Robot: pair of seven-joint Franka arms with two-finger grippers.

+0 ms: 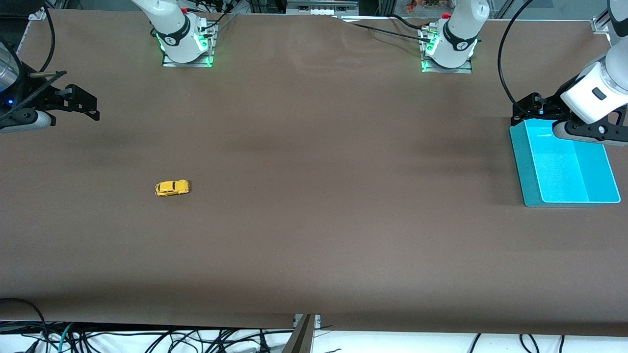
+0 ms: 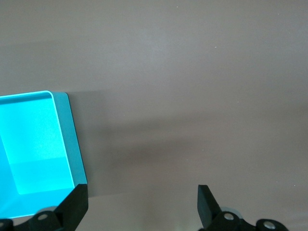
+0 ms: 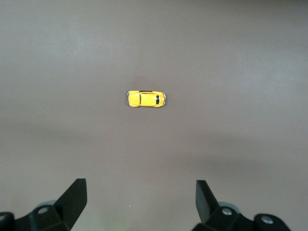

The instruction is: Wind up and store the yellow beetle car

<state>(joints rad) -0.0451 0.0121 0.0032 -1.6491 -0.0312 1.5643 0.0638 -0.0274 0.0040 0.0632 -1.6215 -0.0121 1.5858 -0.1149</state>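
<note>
Yellow beetle car (image 1: 172, 188) sits on its wheels, both arms' jaws spread wide, grasping nothing.

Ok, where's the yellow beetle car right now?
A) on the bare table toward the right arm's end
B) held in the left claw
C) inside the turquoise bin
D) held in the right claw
A: the yellow beetle car sits alone on the table, with the right claw open above it and the turquoise bin holding nothing.

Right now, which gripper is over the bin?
The left gripper, open over the turquoise bin's rim. The right gripper, also open, hangs over bare table.
</note>
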